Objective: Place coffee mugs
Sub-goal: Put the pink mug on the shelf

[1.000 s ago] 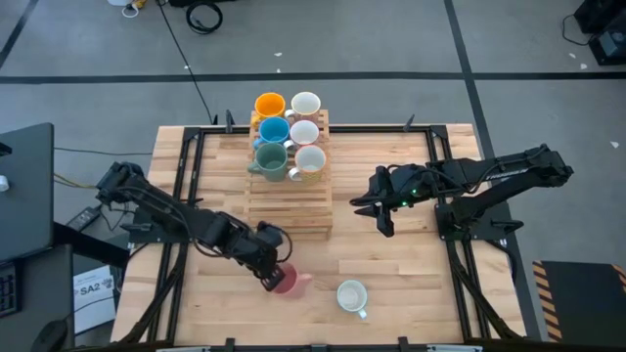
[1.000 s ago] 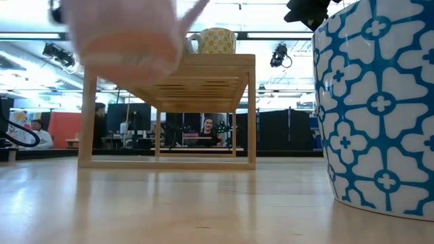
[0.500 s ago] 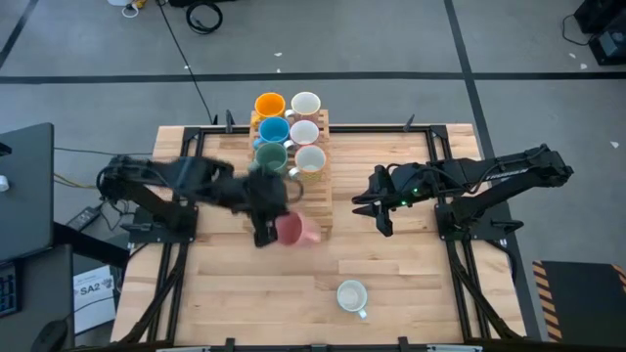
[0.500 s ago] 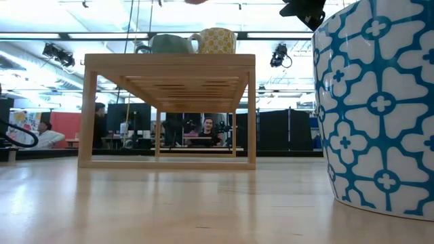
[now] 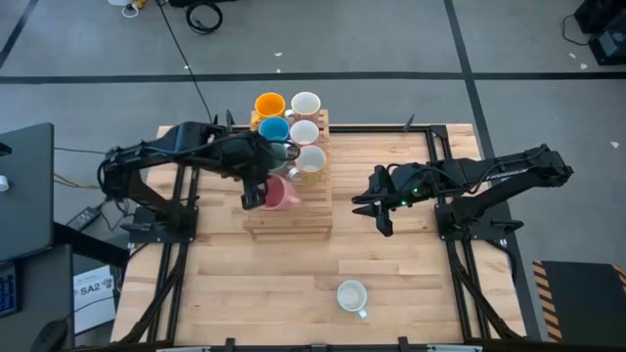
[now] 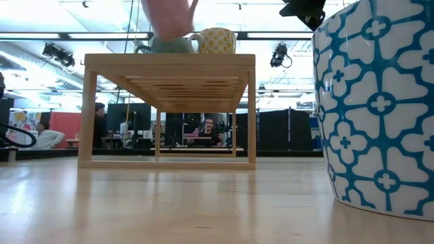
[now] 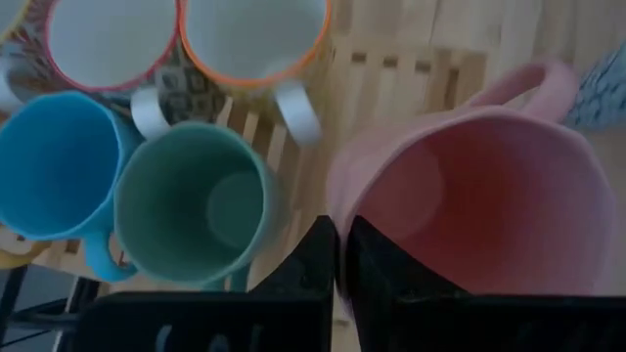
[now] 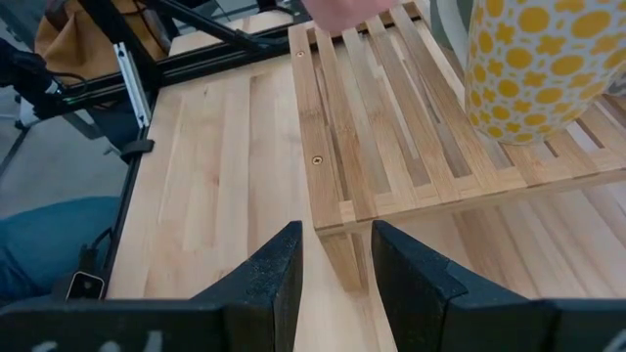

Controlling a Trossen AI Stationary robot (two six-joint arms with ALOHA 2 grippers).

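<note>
My left gripper (image 5: 256,194) is shut on a pink mug (image 7: 469,196) above the near part of the slatted wooden rack (image 5: 290,210). The mug also shows blurred in the low view (image 6: 169,17). Several mugs stand on their bases on the rack's far part: orange (image 5: 269,105), blue (image 5: 274,129), green (image 7: 196,205), and white ones (image 5: 306,104), (image 5: 311,158). A blue-patterned white mug (image 5: 352,295) stands on the table near the front edge. My right gripper (image 5: 381,210) hangs open to the right of the rack, with nothing between its fingers. My left gripper pinches the pink mug's wall at the rim (image 7: 344,200), one finger inside the mug and one outside, on the side opposite the handle (image 7: 528,83). The fingers slant down from the table's left. The mug hangs mouth up, clear above the rack's top.
The rack's near slats (image 8: 391,127) lie bare in front of a yellow-dotted mug (image 8: 538,59). Bare table top (image 5: 235,284) spreads left and in front of the rack. Black frame rails (image 5: 181,166) run along the table's sides.
My left gripper has risen from the table's near part and swung toward the far edge, rolling its wrist, still shut on the pink mug. The mug has been lifted off the table and now hangs over the rack's near part.
</note>
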